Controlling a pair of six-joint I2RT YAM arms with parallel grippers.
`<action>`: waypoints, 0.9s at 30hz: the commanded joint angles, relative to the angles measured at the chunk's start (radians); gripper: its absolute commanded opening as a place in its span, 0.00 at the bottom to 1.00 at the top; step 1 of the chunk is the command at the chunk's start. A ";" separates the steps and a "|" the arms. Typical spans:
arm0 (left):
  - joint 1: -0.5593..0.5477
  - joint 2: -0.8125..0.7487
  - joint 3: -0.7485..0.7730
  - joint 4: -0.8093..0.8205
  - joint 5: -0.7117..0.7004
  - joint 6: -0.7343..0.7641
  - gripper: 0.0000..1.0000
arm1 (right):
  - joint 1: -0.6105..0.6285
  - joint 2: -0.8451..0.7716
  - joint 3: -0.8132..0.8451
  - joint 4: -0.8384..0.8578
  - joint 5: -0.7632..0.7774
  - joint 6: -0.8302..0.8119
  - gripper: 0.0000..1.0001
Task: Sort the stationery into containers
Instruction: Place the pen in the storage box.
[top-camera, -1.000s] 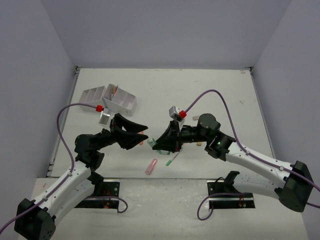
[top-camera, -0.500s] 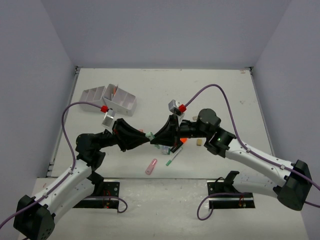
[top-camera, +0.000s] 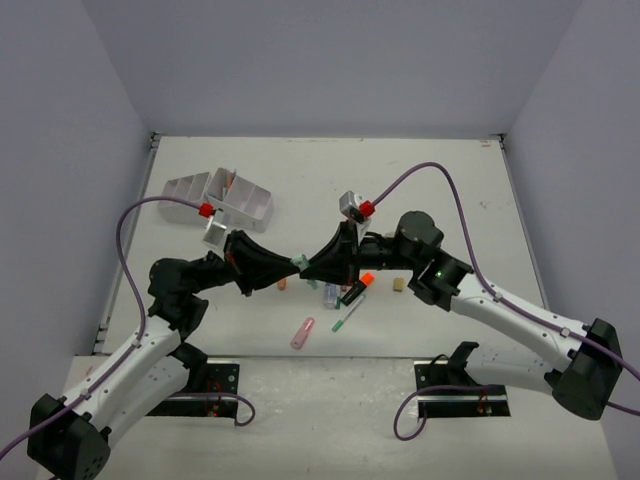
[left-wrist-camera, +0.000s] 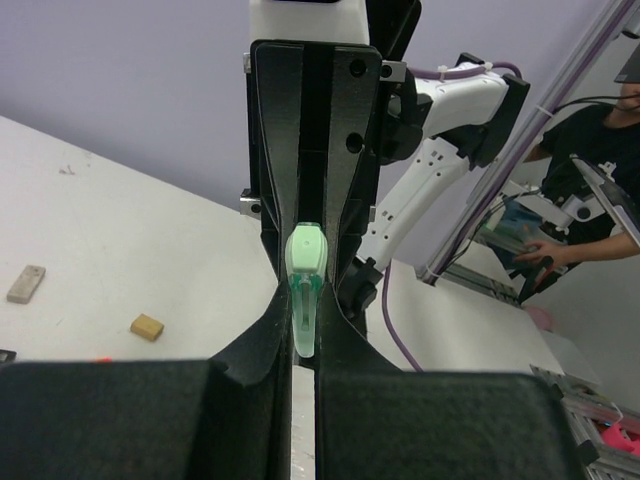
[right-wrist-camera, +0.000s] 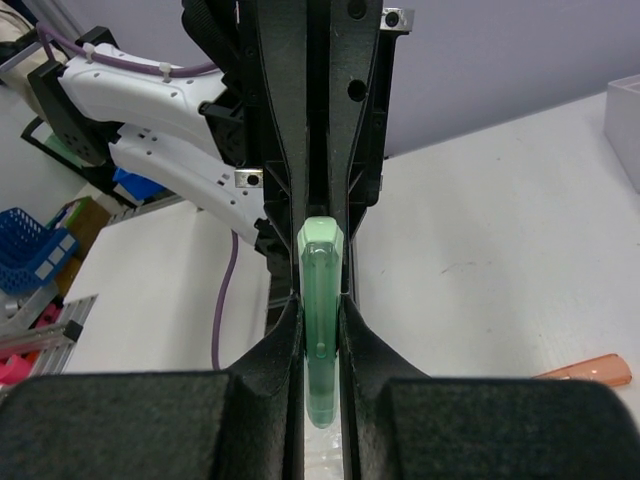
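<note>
A green highlighter (top-camera: 299, 264) hangs above the table's middle, gripped from both ends. My left gripper (top-camera: 293, 265) is shut on one end of it, and my right gripper (top-camera: 310, 268) is shut on the other, tip to tip. In the left wrist view the green highlighter (left-wrist-camera: 305, 285) sits between my left gripper's (left-wrist-camera: 305, 335) closed jaws. In the right wrist view the green highlighter (right-wrist-camera: 320, 300) is clamped in my right gripper (right-wrist-camera: 320, 325). The white containers (top-camera: 225, 200) stand at the back left with an orange item inside.
Under the grippers lie a pink highlighter (top-camera: 303, 332), a thin green pen (top-camera: 347, 316), an orange marker (top-camera: 366, 279), a blue-capped bottle (top-camera: 330, 295) and a tan eraser (top-camera: 399, 284). A small orange piece (top-camera: 282, 284) lies near the left gripper. Grey walls enclose the table.
The left gripper has moved right to meet the right gripper and closed on the green highlighter's free end. The right gripper lifted the highlighter slightly and kept its grip.
</note>
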 joint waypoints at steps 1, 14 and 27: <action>-0.007 -0.014 0.069 -0.047 -0.079 0.060 0.00 | 0.011 0.036 0.031 -0.025 0.016 -0.016 0.26; -0.003 0.058 0.300 -0.617 -0.750 0.441 0.00 | -0.207 -0.124 -0.190 -0.056 0.138 -0.011 0.99; 0.170 0.698 0.567 -0.562 -1.455 0.544 0.00 | -0.289 -0.440 -0.332 -0.249 0.360 -0.066 0.99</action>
